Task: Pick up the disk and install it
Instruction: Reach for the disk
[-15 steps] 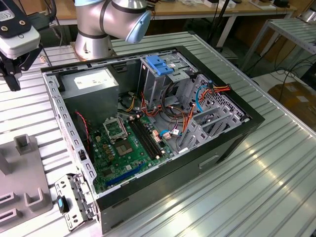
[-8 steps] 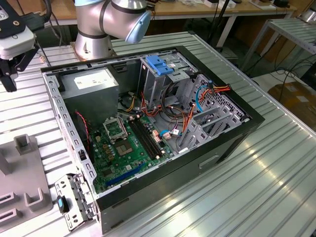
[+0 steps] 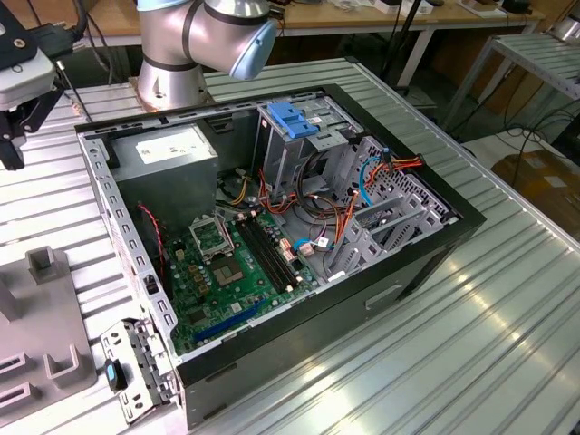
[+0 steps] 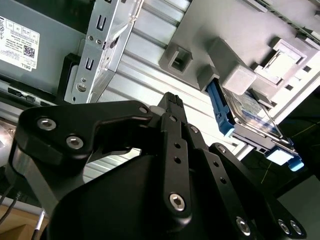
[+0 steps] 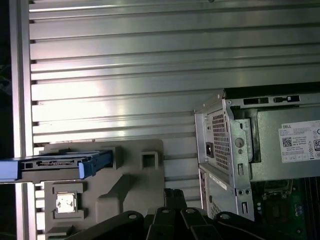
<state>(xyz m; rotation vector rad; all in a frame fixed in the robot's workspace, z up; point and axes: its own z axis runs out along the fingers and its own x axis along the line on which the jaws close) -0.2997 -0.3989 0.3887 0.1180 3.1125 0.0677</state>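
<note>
tool [image 4: 170, 100] over the ribbed tabletop [image 5: 125, 75], fingertips closed together with nothing between them, disk [image 5: 57, 165] with blue bracket propped in a grey holder [image 5: 135, 175] near the tool but clear of it, open computer case [image 3: 299, 227] just beside the holder

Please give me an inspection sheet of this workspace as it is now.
Surface: ribbed aluminium table, open black computer case on it.
Job's things: grey metal disk in blue plastic bracket, slotted in grey plastic holder.
Clutter: small square silver part in holder.
Grippers: black gripper shut, empty, apart from disk.
Cables: orange, red, blue wires inside case.
Surroundings: wooden bench behind.
</note>
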